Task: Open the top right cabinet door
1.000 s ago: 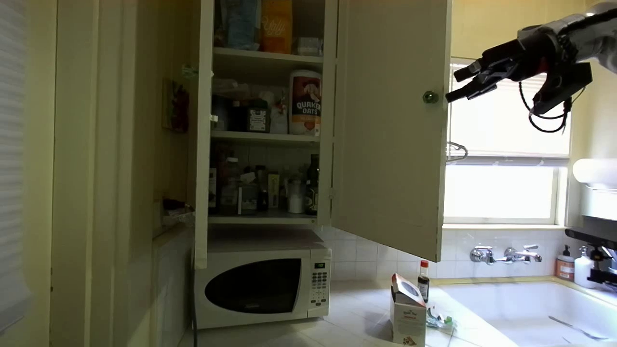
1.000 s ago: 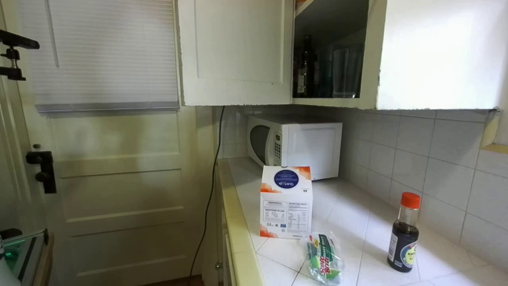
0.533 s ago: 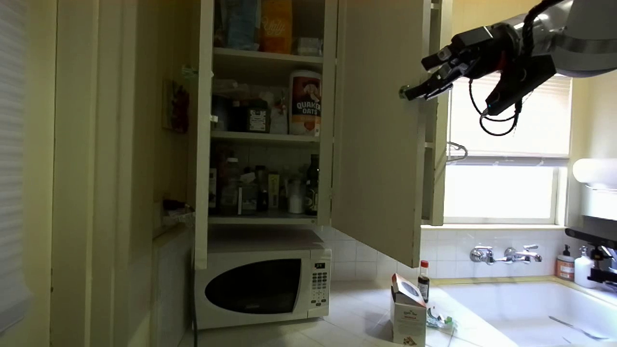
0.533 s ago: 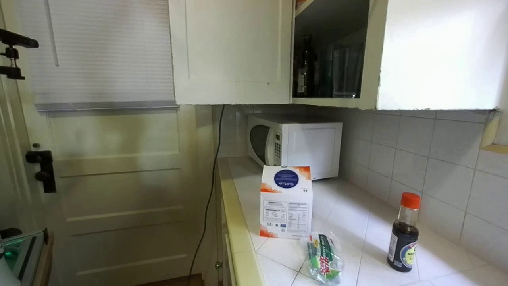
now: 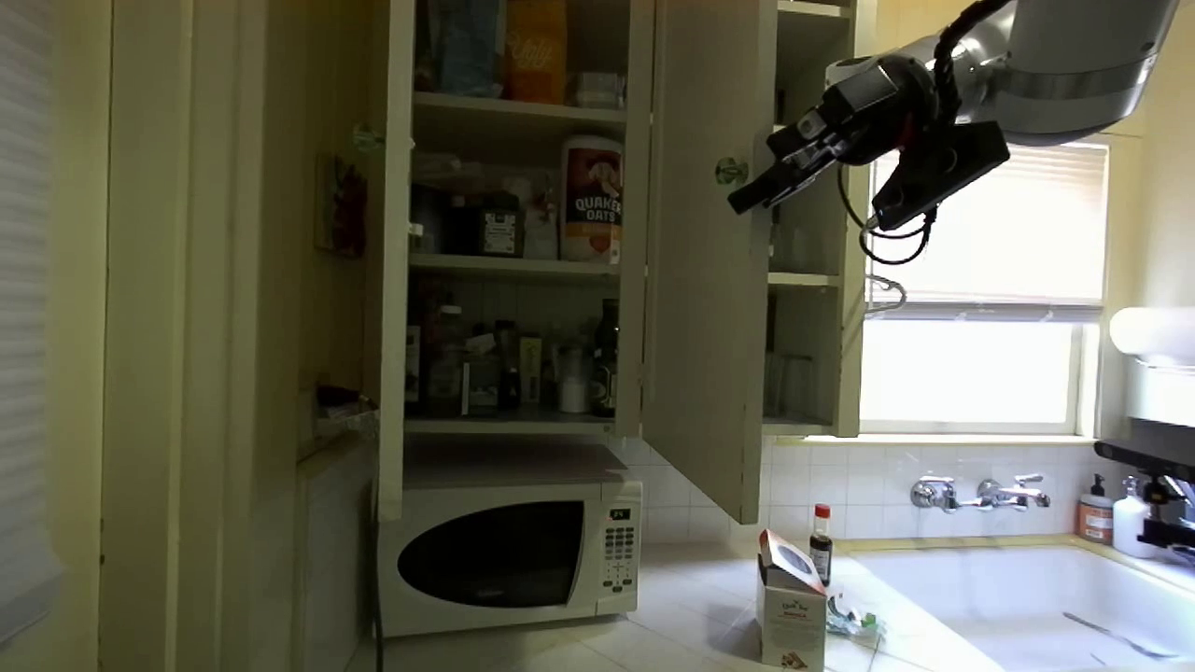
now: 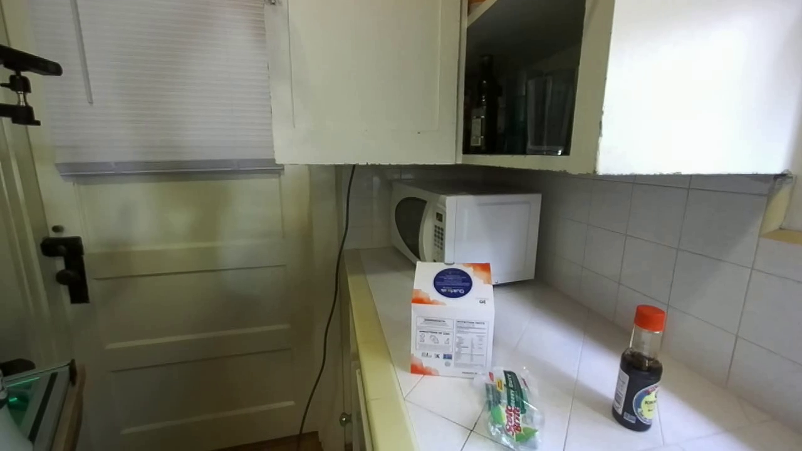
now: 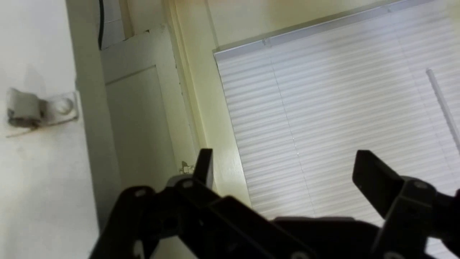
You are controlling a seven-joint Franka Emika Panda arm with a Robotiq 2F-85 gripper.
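While wide-jawed, the gripper [image 7: 283,157] beside the top right cabinet door [image 5: 702,308], itself farther ajar than before.

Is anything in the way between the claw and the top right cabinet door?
Nothing I can see. In an exterior view, the open claw overlaps the free edge of the cabinet door, beside its knob, with nothing showing in between. I can't tell whether they touch.

We're in a kitchen: we see a microwave [image 5: 509,555] on a tiled table [image 5: 691,597], a sink [image 5: 971,588], a faucet [image 5: 995,494] and an oats canister [image 5: 591,201].
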